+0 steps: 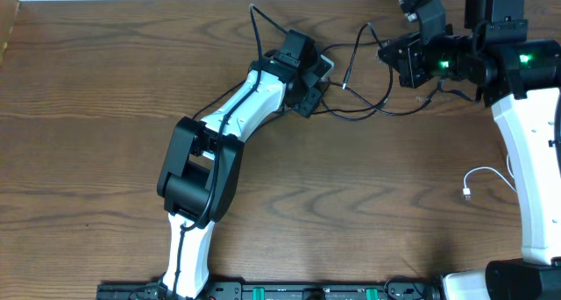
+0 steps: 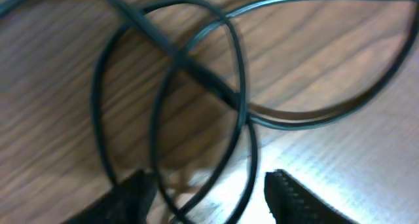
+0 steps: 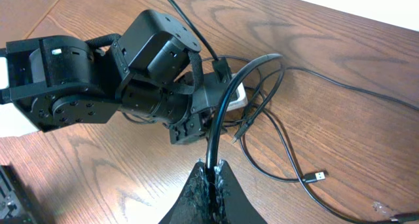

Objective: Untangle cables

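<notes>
Overhead, the black cables (image 1: 368,114) lay in a loose tangle on the wooden table (image 1: 105,89), in the upper middle of the frame, strung between the two grippers. The left gripper (image 1: 317,79) sat at the tangle's left edge. Its wrist view showed its fingers (image 2: 124,198) standing apart, released. Crossing loops were spread on the wood ahead, and several thin strands ran down through the gap between the fingers, unpinched. The right gripper (image 1: 386,53), at the upper right, was clenched. In its wrist view the fingers met at the bottom centre on a single black strand, which arched up toward the left gripper. A small plug end (image 3: 317,176) rested on the wood at the lower right of that view. The white cable (image 1: 480,170) lay well apart from the tangle, at the overhead frame's lower right.
</notes>
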You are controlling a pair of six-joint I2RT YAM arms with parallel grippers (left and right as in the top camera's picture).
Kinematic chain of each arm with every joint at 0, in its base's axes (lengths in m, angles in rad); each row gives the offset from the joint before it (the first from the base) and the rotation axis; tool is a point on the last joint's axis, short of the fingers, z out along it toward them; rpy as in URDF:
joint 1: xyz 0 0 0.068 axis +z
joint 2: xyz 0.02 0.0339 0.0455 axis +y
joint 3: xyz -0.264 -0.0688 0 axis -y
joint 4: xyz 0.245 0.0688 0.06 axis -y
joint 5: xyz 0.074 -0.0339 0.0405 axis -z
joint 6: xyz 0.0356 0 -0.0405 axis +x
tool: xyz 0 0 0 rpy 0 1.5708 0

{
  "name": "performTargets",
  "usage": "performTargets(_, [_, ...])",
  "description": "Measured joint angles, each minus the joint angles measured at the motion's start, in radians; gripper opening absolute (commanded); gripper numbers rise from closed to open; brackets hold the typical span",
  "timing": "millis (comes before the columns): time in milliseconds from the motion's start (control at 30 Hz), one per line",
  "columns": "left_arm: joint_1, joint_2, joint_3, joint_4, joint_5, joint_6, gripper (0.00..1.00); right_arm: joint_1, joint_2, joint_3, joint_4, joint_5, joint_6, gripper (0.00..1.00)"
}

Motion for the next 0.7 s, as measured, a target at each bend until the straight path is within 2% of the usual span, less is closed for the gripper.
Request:
performTargets(33, [0.000, 0.000, 0.000, -0.002, -0.007, -0.001, 0.84, 0.000, 0.000, 0.000, 0.000, 0.000, 0.000, 0.01])
performTargets(100, [0.000, 0.000, 0.000, -0.002, -0.023, -0.004, 0.86, 0.000, 0.000, 0.000, 0.000, 0.000, 0.000, 0.01])
performTargets(233, [0.000, 0.000, 0.000, -0.002, -0.034, -0.006, 0.85, 0.000, 0.000, 0.000, 0.000, 0.000, 0.000, 0.01])
performTargets(533, [0.000, 0.000, 0.000, 0.018, -0.047, -0.004, 0.70, 0.000, 0.000, 0.000, 0.000, 0.000, 0.000, 0.01])
performTargets(700, [0.000, 0.000, 0.000, 0.019, -0.050, -0.004, 0.71, 0.000, 0.000, 0.000, 0.000, 0.000, 0.000, 0.01])
